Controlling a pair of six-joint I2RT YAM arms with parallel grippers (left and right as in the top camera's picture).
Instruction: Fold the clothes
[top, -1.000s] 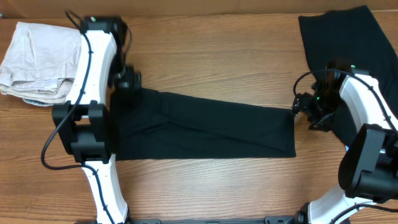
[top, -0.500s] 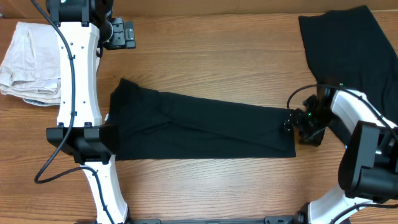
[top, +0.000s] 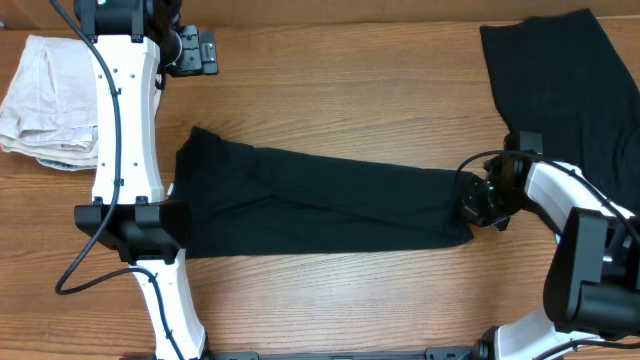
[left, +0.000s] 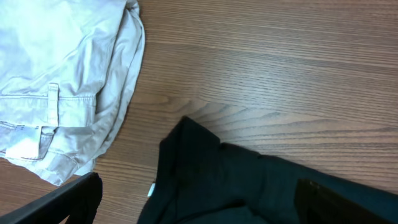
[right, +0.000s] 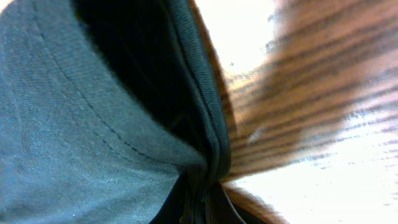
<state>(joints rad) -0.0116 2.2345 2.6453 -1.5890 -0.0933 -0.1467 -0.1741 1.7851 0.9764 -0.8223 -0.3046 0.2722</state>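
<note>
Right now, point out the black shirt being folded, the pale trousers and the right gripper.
black shirt (top: 330, 205), overhead view, middle of the folded body.
pale trousers (top: 50, 95), overhead view, centre of the crumpled pile.
right gripper (top: 470, 203), overhead view, fingertips closed on the shirt's right edge.

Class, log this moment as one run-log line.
right gripper: shut on black T-shirt edge | left gripper: open, empty | step: grasp

Overhead: fixed above, facing straight down, far; whole table (top: 350, 70), arm bases (top: 180, 335) at 6 o'clock.
Left wrist: raised, looking down on T-shirt (top: 330, 205) end and pale garment (top: 50, 100) at 10 o'clock, both shared with overhead.
Right wrist: tight against T-shirt hem, blurred.
</note>
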